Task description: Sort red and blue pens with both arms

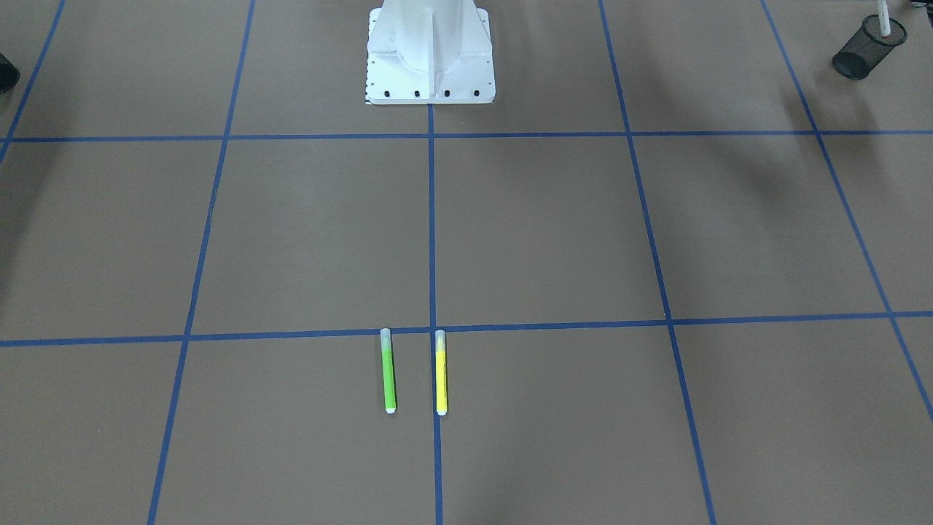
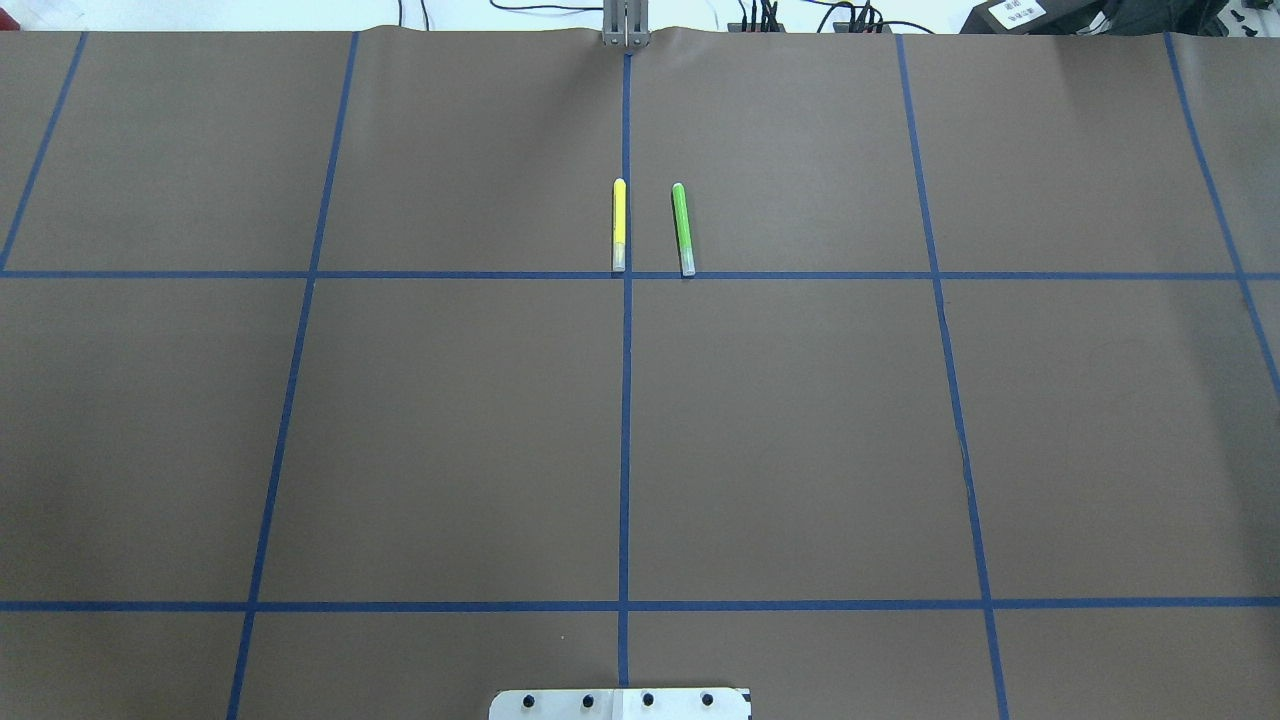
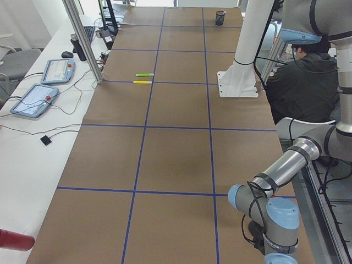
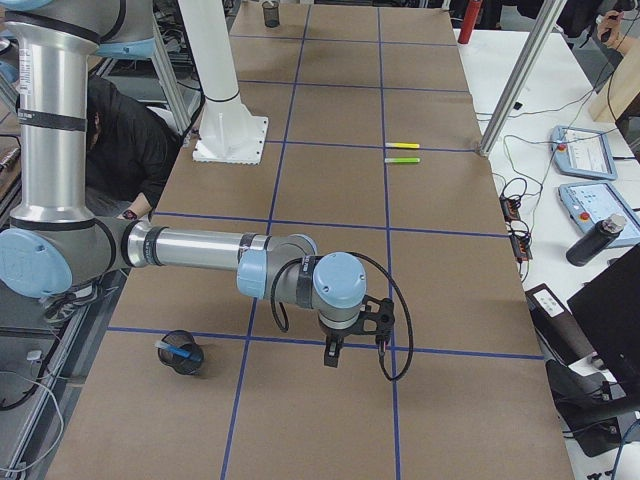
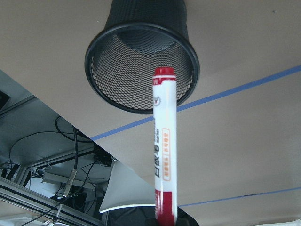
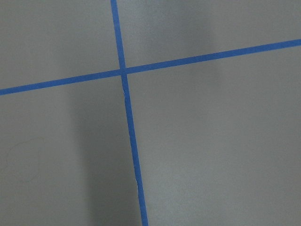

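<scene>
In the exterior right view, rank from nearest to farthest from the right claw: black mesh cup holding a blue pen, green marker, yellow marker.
1. Black mesh cup holding a blue pen, beside the right claw.
2. Green marker, mid-table.
3. Yellow marker, just beyond it.

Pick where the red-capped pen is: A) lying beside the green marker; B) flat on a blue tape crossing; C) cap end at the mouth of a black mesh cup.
C: in the left wrist view the red-capped pen points cap-first at the open mouth of the black mesh cup.
</scene>
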Available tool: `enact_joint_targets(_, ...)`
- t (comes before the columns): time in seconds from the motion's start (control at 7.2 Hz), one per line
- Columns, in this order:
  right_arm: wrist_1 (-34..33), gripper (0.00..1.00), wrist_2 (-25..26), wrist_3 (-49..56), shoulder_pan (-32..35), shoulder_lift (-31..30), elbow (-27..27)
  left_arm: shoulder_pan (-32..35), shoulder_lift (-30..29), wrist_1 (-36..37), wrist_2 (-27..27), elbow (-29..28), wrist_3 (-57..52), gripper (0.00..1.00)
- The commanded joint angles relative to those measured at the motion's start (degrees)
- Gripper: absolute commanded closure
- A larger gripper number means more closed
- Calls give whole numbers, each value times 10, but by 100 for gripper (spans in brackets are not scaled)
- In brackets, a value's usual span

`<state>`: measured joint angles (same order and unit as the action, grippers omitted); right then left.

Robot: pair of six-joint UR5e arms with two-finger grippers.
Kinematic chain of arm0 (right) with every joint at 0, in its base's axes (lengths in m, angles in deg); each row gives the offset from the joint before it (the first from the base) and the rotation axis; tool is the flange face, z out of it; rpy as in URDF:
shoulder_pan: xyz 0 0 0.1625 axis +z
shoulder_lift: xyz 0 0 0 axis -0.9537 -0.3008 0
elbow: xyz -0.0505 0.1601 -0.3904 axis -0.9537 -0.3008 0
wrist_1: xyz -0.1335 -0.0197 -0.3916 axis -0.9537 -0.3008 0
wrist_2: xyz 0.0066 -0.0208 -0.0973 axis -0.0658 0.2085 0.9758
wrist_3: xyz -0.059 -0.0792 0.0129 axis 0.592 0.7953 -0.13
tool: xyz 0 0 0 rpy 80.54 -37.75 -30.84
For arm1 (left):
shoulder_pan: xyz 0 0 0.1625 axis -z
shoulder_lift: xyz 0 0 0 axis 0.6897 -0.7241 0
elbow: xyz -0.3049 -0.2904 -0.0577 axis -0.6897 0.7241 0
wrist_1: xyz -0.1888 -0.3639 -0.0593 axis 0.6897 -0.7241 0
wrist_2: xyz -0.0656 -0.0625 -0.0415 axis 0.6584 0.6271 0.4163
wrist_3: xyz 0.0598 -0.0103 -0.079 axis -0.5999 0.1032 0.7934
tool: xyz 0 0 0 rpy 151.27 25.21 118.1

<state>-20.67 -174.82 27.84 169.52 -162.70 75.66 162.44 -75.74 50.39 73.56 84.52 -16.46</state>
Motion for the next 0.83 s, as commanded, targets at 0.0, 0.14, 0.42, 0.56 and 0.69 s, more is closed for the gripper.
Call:
enact_joint_targets(0.0,0,0,0,0,1,-1,2,0,0,-2,13,-23,3,67)
enact_joint_targets(0.14,0,0,0,1,0,-1,2,0,0,-3,27,-25,1,2)
enact_joint_targets(0.42,0,0,-1,0,0,-1,2,0,-7,-3,27,-17,-1,0)
enact_joint_targets(0.56,0,0,-2,0,0,-1,3,0,-12,-3,27,12,-2,0)
enact_joint_targets(0.69,-3,0,0,-2,0,-1,23,0,-13,-2,28,68,-2,0)
